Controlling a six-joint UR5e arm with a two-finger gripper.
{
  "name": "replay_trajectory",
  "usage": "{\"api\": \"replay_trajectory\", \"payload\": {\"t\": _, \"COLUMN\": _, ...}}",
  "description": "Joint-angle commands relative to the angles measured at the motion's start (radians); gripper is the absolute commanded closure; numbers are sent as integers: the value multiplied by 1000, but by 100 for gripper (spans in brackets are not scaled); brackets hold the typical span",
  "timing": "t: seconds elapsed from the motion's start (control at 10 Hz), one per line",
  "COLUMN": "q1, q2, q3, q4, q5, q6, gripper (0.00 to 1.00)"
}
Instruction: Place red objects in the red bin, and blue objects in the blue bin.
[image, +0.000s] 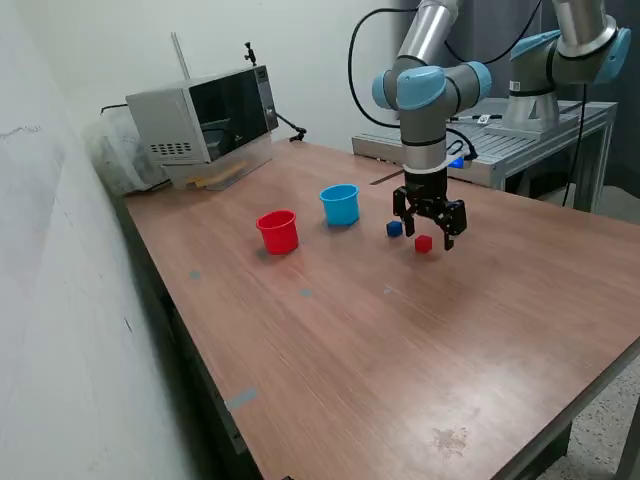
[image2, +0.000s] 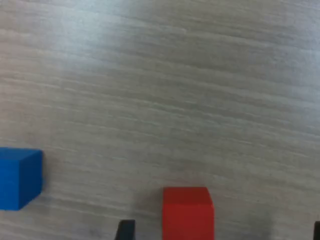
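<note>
The black two-finger gripper (image: 428, 232) hangs low over the brown wood-grain desk (image: 400, 340), its fingers (image2: 125, 230) spread apart and gripping nothing, one on each side of a small red cube (image2: 187, 212) on the desk. A small dark blue cube (image2: 17, 177) sits just beside it. The round light blue plastic cup (image: 340, 204) and round red plastic cup (image: 278, 231) stand upright nearby.

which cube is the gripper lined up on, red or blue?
The red cube: in the wrist view it sits between the fingers of the open gripper, while the blue cube lies off to the side, outside them.
</note>
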Motion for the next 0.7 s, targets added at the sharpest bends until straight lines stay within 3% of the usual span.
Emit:
{"api": "replay_trajectory", "payload": {"t": 0.0, "q1": 0, "q2": 0, "q3": 1, "q4": 1, "q5": 0, "q6": -2, "gripper": 0}}
{"api": "replay_trajectory", "payload": {"t": 0.6, "q1": -14, "q2": 2, "q3": 1, "q4": -2, "q5": 0, "q6": -2, "gripper": 0}}
